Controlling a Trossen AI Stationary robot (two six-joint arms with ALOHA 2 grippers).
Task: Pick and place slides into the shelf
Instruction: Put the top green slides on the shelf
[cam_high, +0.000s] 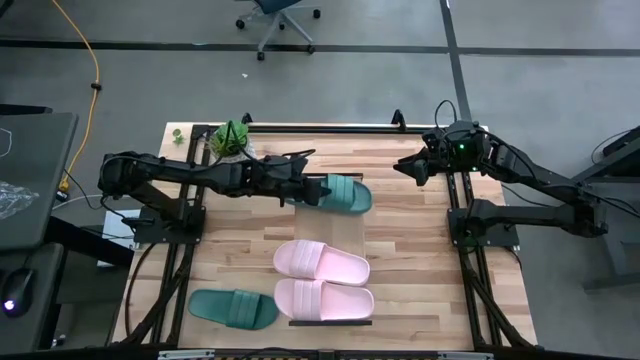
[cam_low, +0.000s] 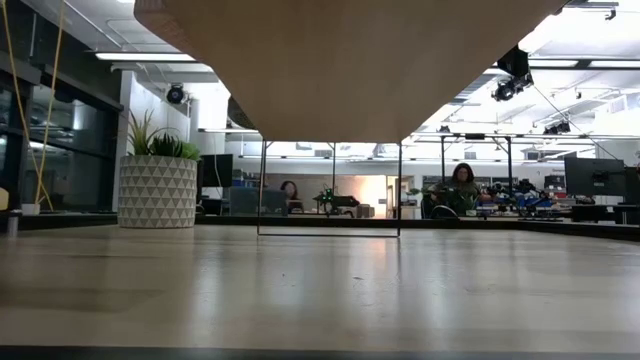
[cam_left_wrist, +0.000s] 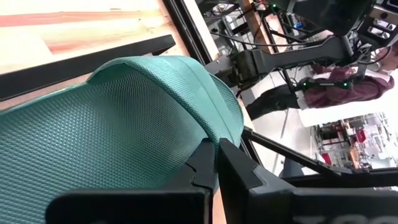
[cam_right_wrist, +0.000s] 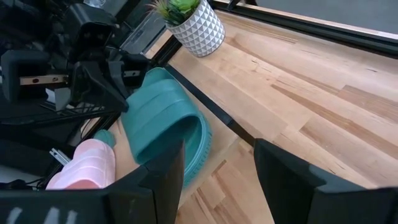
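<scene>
My left gripper (cam_high: 312, 188) reaches from the table's left and is shut on a dark teal slide (cam_high: 345, 195) at the far end of the shelf (cam_high: 330, 322). The shelf is a light board with a black frame. Two pale pink slides (cam_high: 322, 262) (cam_high: 323, 298) lie side by side on its near half. The second teal slide (cam_high: 233, 307) lies flat on the tabletop, left of the shelf's near end. My right gripper (cam_high: 408, 167) is open and hovers at the far right, clear of everything. In the right wrist view the held slide (cam_right_wrist: 161, 118) is upright. My left gripper pinches the teal slide's strap edge between its two fingers (cam_left_wrist: 239, 168). It comes roughly level from the table's left. The slide is upright and roughly level, sole down. Whether its sole rests on the shelf, I cannot tell.
A potted plant in a white patterned pot (cam_high: 230, 138) stands at the table's far left corner, behind my left arm. Black frame rails run along the table's left and right sides. Bare tabletop lies between the shelf and my right arm (cam_high: 540, 200).
</scene>
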